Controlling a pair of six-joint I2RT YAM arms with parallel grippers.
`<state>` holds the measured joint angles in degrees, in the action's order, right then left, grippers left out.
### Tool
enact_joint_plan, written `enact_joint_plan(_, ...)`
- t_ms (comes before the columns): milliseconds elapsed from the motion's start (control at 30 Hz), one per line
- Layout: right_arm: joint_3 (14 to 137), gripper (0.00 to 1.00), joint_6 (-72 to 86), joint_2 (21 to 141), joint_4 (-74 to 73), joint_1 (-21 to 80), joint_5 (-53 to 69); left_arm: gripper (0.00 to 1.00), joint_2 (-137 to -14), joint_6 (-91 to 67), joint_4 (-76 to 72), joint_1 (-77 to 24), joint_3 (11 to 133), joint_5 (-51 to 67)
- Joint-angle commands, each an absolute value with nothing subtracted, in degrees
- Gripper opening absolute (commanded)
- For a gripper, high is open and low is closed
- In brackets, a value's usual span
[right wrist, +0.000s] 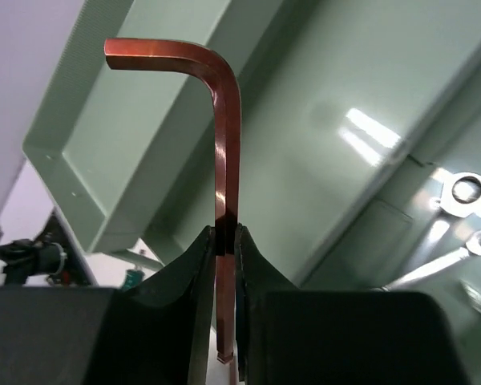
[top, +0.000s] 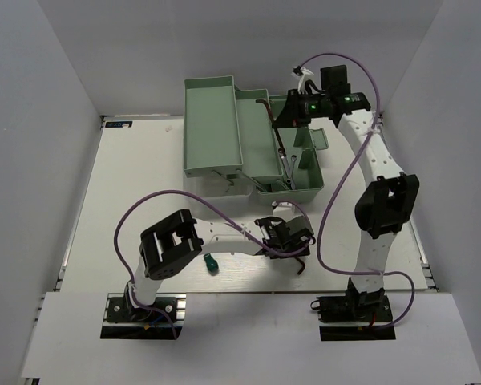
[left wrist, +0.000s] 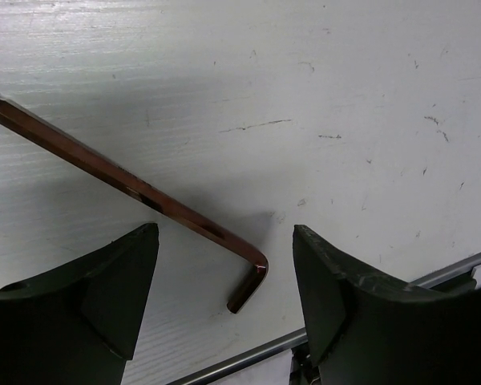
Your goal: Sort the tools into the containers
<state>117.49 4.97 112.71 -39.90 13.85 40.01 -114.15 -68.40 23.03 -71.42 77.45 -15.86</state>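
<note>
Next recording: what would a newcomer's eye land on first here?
The right pincer clamps a reddish-brown hex key over the open green toolbox at the far side of the table. Near the front, the left pincer is open over the bent end of a second hex key lying on the table, with a green screwdriver nearby.

Two hex keys show: a first hex key (right wrist: 228, 144) and a second hex key (left wrist: 104, 168). There are two silver wrenches (right wrist: 465, 190), one green screwdriver (top: 211, 262), one toolbox (top: 305, 195) and one tray (top: 211, 128).
</note>
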Motion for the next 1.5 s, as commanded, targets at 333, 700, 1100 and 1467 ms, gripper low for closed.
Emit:
enact_joint_plan(333, 115.8, 0.28, 19.1, 118.5, -28.7, 18.5, 43.2, 0.79, -114.9, -71.7, 32.7, -73.0, 77.3, -17.8)
enact_joint_plan(700, 117.0, 0.5, 7.1, 110.6, -40.5, 16.6, 27.2, 0.78, -116.7, -74.7, 38.9, -73.6, 80.5, -17.2)
enact_joint_plan(1100, 68.0, 0.44, -1.1, 68.2, -24.0, 7.2, 3.9, 0.71, -126.0, -75.2, 55.9, -73.6, 95.7, -20.1)
enact_joint_plan(1467, 55.3, 0.42, 1.7, 58.0, -26.5, 3.0, 10.9, 0.66, -131.0, -78.9, 59.9, -73.6, 102.7, -21.4)
